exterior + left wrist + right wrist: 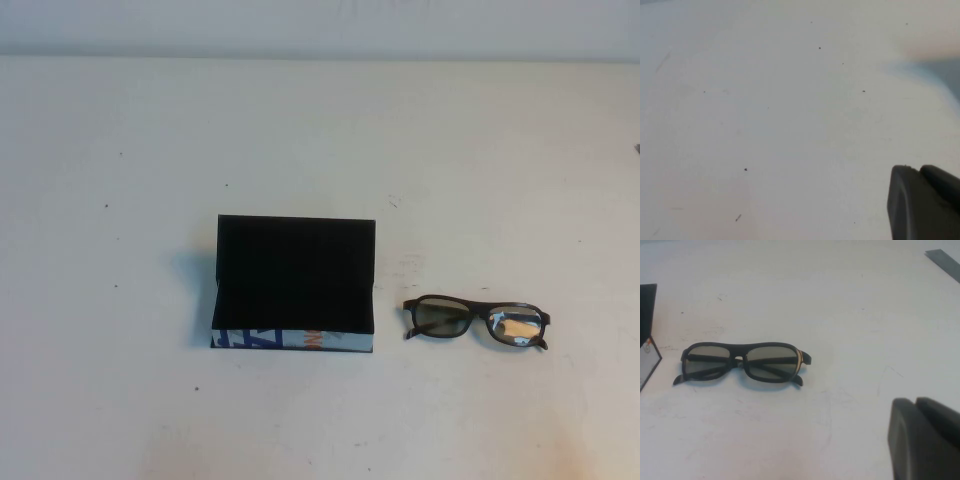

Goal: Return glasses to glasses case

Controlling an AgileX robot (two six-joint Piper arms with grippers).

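Glasses (pixel 476 322): folded on the table (pixel 120 150), right of the open glasses case (pixel 293 342)
Right hand (pixel 925 440): near glasses, grip unclear; should pinch the bridge
Left hand (pixel 922 202): over bare table, grip unclear

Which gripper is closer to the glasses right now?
Right. The right gripper has the glasses in its wrist view, on the table right of the case. The left gripper sees only bare table.
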